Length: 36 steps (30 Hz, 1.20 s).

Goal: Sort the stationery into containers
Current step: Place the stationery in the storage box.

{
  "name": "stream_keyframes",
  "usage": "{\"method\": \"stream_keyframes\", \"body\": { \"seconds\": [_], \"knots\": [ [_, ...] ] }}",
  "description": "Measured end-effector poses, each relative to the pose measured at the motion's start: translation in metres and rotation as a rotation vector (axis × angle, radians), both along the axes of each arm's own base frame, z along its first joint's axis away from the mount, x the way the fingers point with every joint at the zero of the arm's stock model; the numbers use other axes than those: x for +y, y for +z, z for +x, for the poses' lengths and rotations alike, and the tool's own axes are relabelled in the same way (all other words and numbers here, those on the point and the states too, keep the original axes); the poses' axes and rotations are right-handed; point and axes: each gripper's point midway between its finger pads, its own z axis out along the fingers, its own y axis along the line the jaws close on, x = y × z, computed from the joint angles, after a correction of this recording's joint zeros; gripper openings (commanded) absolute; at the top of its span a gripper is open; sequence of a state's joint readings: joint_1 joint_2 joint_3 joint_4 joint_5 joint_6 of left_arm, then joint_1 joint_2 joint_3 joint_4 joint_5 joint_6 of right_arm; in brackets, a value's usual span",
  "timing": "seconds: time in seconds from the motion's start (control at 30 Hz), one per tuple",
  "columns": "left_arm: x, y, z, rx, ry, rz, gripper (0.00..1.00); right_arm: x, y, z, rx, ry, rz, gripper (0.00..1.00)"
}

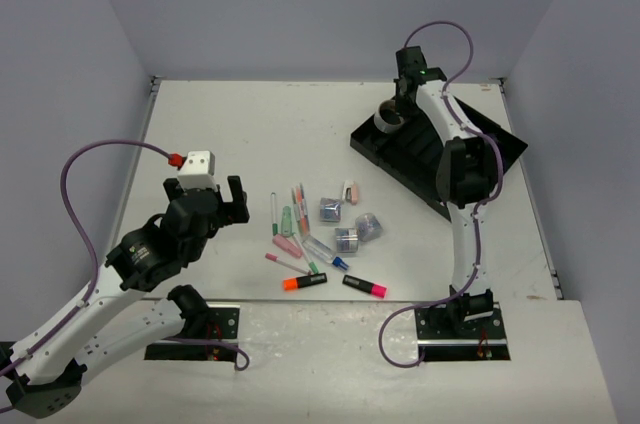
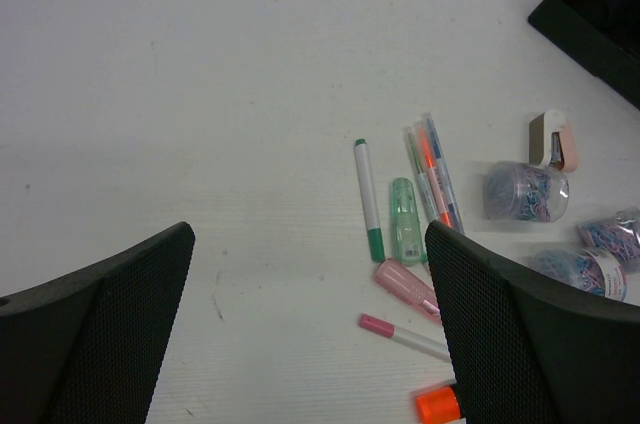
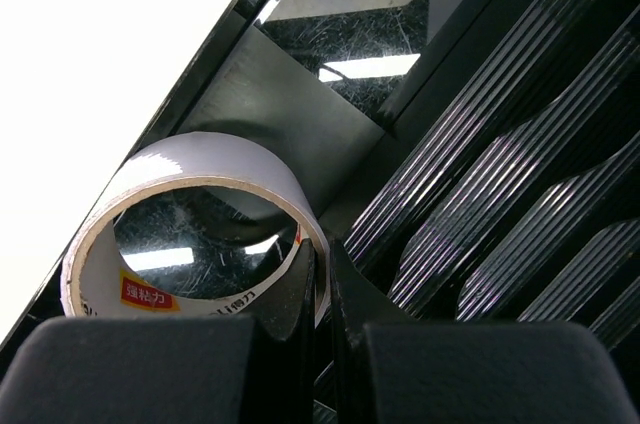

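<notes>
As right end effector (image 3: 322,289) pinches tape (image 3: 200,159) at tray (image 1: 405,156) edge, left end effector (image 2: 308,236) agape, empty, above table (image 2: 200,94).

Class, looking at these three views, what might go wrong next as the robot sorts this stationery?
The right fingers pinch the tape roll on edge over the tray; released so, it may roll or tip. The pens lie packed together, so the open left fingers may catch several or scatter neighbours.

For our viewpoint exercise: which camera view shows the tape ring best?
Right wrist view: the tape ring is large at lower left, its wall pinched in the right hand. The top view shows it small, at a corner of the tray. Left wrist: at most a cropped blur.
</notes>
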<state>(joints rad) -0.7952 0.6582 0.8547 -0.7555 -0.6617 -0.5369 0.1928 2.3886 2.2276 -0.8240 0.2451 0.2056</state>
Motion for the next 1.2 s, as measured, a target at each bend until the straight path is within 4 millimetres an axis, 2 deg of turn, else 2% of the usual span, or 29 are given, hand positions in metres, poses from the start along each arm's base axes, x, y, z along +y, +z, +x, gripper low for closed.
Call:
{"method": "stream_keyframes", "body": {
  "seconds": [0.87,0.93,1.07,1.1,1.2],
  "knots": [
    [-0.002,-0.001,0.001,0.004,-0.003,0.005,1.00,-0.003,-0.004,0.005,0.020,0.040,-0.089,0.00],
    [-0.002,-0.001,0.001,0.004,-0.003,0.006,1.00,-0.003,-0.004,0.005,0.021,0.041,-0.089,0.10],
    [-0.002,-0.001,0.001,0.003,-0.004,0.005,1.00,-0.004,-0.005,0.004,0.024,0.046,-0.093,0.44],
    [-0.002,-0.001,0.001,0.002,-0.004,0.004,1.00,-0.004,-0.007,0.003,0.033,0.047,-0.097,0.49],
    [-0.001,0.000,0.001,0.000,-0.004,0.002,1.00,-0.008,-0.014,-0.004,0.063,0.046,-0.110,0.51]
  ]
}}
